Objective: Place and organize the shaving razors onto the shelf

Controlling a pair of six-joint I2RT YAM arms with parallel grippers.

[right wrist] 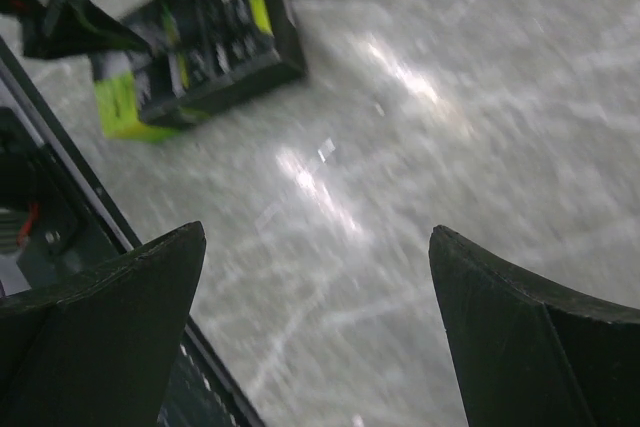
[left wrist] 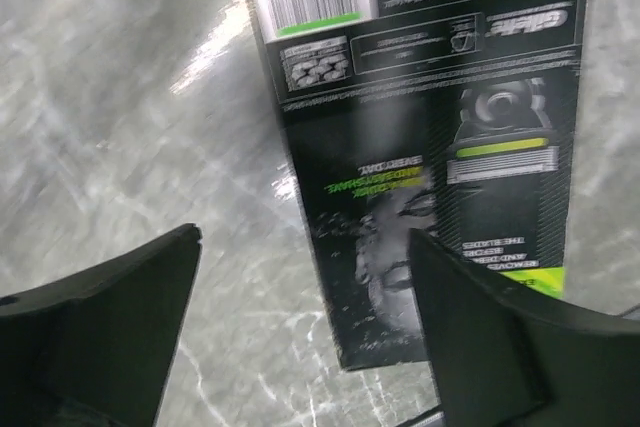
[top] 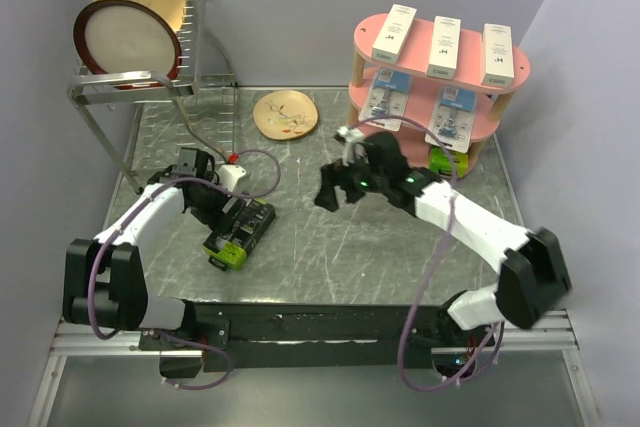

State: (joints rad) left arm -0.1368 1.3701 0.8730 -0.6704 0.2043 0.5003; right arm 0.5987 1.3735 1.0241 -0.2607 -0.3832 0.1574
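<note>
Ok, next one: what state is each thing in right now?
left claw: open, above the table box, not gripping
right claw: open, empty
table box: lying flat, unheld
white boxes: three upright on the shelf top tier
blister cards: two upright, middle tier
second black-green box: bottom tier, mostly hidden
rack plates: two standing on edge
small plate: flat on the table

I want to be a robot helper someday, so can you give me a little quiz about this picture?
1. How many slim white boxes stand on the pink shelf's top board?
2. True or false: the right gripper is holding a razor pack.
3. Where is the black-and-green box by the left gripper? A on the table, B on the shelf, C in the right gripper.
Key: 1 three; 2 false, it is open and empty; 3 A.
</note>
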